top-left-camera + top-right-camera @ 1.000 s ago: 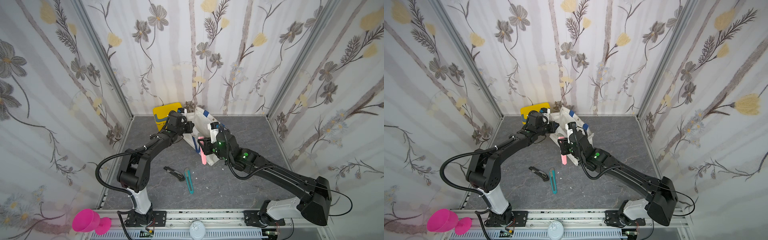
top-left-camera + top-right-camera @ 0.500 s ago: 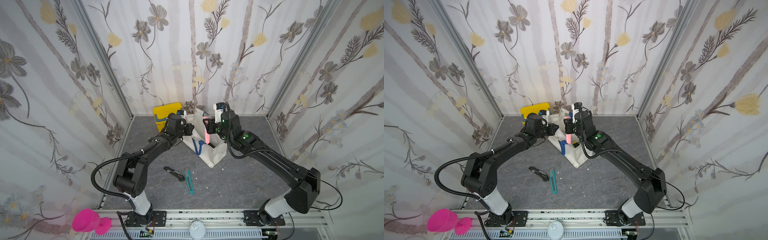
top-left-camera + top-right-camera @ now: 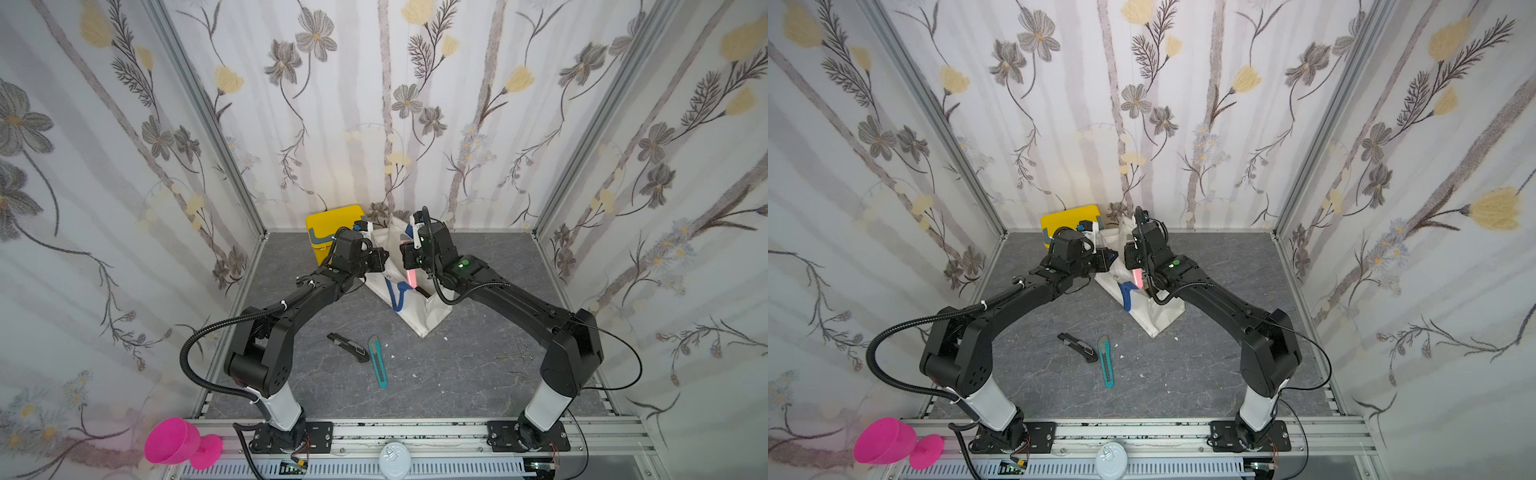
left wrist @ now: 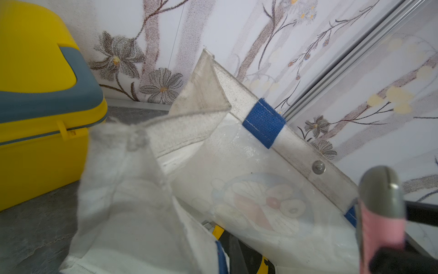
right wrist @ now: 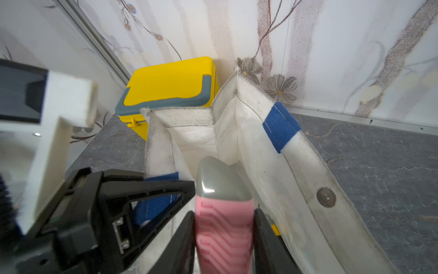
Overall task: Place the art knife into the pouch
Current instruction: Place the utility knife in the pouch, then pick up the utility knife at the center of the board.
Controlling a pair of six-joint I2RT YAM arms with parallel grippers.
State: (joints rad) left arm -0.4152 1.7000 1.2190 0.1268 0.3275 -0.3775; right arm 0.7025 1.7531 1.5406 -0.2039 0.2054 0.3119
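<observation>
1. Pouch (image 3: 420, 318): stands on the bench (image 3: 478, 374) with its mouth open. A blue handle (image 3: 397, 296) hangs down its near face, and there is a snap button (image 5: 326, 197) on the far rim.
2. Left hand (image 3: 380, 258): clamped fully closed on the pouch's near rim, next to a blue patch (image 5: 156, 204). That rim sits well apart from the far one.
3. Right hand (image 5: 224, 221): closed on the art knife (image 5: 222, 239), with a finger (image 5: 184, 237) against each side of the pink grip.
4. Art knife: held upright directly over the pouch's open mouth, pink end toward the inside. It is not lying in the pouch. Cannot tell whether the pink end is below the rim.
5. Inside the pouch: something black and yellow (image 5: 275, 229), too hidden to name.
6. Yellow box (image 3: 332, 226): just beside the pouch, on the left arm's side.
7. Black cutter (image 3: 349, 347) and teal cutter (image 3: 378, 362): lying side by side on the bench in front of the pouch, apart from it.
8. Pink goblet (image 3: 178, 442): off the bench, far from the pouch.
</observation>
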